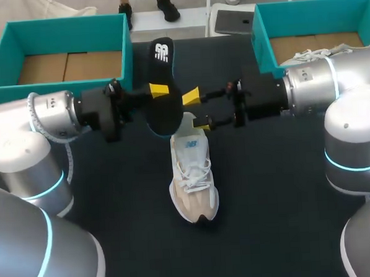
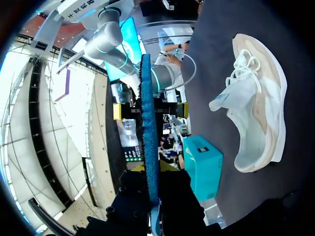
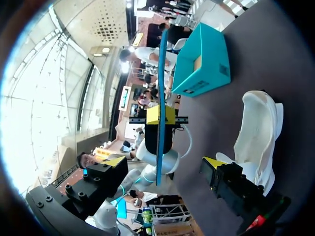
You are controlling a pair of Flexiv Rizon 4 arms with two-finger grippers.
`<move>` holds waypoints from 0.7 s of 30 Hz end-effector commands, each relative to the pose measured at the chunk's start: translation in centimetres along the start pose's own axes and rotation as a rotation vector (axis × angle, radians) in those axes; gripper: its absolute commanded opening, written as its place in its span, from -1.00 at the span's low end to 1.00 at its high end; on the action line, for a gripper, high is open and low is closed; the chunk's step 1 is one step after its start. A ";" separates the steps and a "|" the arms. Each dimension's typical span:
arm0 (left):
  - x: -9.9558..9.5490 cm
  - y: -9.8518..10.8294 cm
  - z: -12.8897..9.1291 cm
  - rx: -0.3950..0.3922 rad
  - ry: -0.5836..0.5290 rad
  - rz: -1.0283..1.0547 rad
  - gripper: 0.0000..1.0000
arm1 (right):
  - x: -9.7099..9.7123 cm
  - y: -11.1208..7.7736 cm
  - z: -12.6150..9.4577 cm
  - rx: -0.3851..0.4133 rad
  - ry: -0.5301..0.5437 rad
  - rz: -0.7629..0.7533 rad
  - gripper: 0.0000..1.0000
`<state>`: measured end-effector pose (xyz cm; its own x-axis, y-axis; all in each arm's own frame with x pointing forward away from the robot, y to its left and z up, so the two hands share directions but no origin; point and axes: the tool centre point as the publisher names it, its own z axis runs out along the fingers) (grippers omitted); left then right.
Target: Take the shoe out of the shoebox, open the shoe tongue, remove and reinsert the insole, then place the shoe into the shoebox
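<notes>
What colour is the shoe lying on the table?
The shoe is white and beige; the head view shows it best.

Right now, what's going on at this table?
The left arm's end effector is shut on a flat black insole, holding it off the dark table above the heel end of a white and beige lace-up sneaker. The right arm's end effector is open, its yellow tips close beside the insole. So the insole is out of the sneaker. Two open teal cardboard shoeboxes stand at the back; the sneaker is in neither.
</notes>
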<state>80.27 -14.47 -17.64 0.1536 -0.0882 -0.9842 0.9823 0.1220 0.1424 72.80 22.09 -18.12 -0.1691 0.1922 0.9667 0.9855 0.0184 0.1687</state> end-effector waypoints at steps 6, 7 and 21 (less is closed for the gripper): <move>0.2 -1.3 2.4 0.011 0.015 0.002 -1.00 | -0.5 0.8 1.4 0.024 0.010 -0.004 -0.07; 0.3 -1.4 2.6 0.006 0.019 0.008 -1.00 | -0.6 0.7 1.5 0.025 0.011 -0.005 -0.09; 0.1 -2.3 4.0 0.032 0.005 0.003 -1.00 | -0.7 0.6 1.7 0.028 0.022 -0.008 -0.29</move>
<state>78.53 -18.49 -17.55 0.1522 -0.0782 -0.9853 0.9855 0.0881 0.1452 73.53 23.38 -19.04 -0.1781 0.1676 0.9696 0.9838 0.0489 0.1722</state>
